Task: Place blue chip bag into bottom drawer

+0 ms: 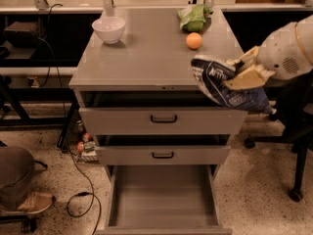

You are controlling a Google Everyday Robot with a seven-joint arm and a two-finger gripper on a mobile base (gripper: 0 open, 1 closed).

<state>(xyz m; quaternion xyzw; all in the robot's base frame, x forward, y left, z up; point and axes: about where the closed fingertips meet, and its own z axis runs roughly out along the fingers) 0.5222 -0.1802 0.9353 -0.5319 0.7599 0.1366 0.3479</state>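
Camera view has my pincer out past the front right corner of the desk, clenched on the blue chip bag. The bag is in the air and rests on nothing. Most of it spreads from my fingers toward the picture's left, and a crumpled tail sags down and to the right beneath them. Its long axis slopes from upper left to lower right across the picture.

What matters for the coming move is where the bottom drawer lies. It stands pulled out, well below the bag and toward the picture's left, with its flat floor bare. Between the bag and that floor, the two shallower drawers jut a little from the cabinet front. I judge that I must carry the bag down and leftward, clear of their faces, before letting go.

An orange, a green snack bag and a white bowl sit on the desk, apart from my load.
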